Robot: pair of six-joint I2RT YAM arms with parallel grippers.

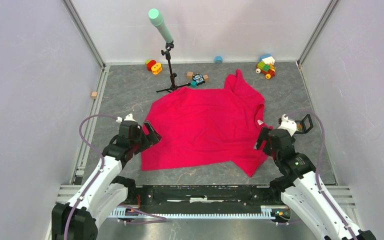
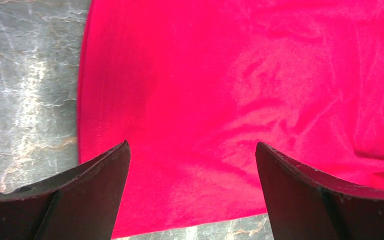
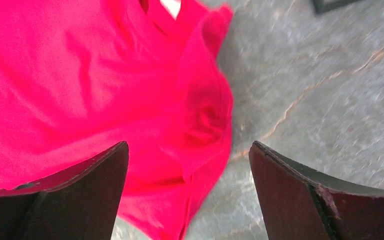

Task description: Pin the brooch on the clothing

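Note:
The red-pink T-shirt (image 1: 205,125) lies spread flat on the grey table, with its white neck label (image 1: 260,121) near the right edge. The brooch shows in no view. My left gripper (image 1: 149,134) is open and empty over the shirt's left edge; in the left wrist view (image 2: 192,145) its fingers straddle the red cloth (image 2: 240,90) near the hem. My right gripper (image 1: 263,140) is open and empty over the shirt's right sleeve; in the right wrist view (image 3: 188,145) the bunched sleeve (image 3: 200,120) lies between the fingers.
A black tripod with a green microphone (image 1: 167,55) stands behind the shirt. Small toys and blocks (image 1: 198,78) and a toy truck (image 1: 266,66) lie along the back wall. A small black frame (image 1: 306,122) sits right of the right gripper. A wooden cube (image 1: 94,94) lies far left.

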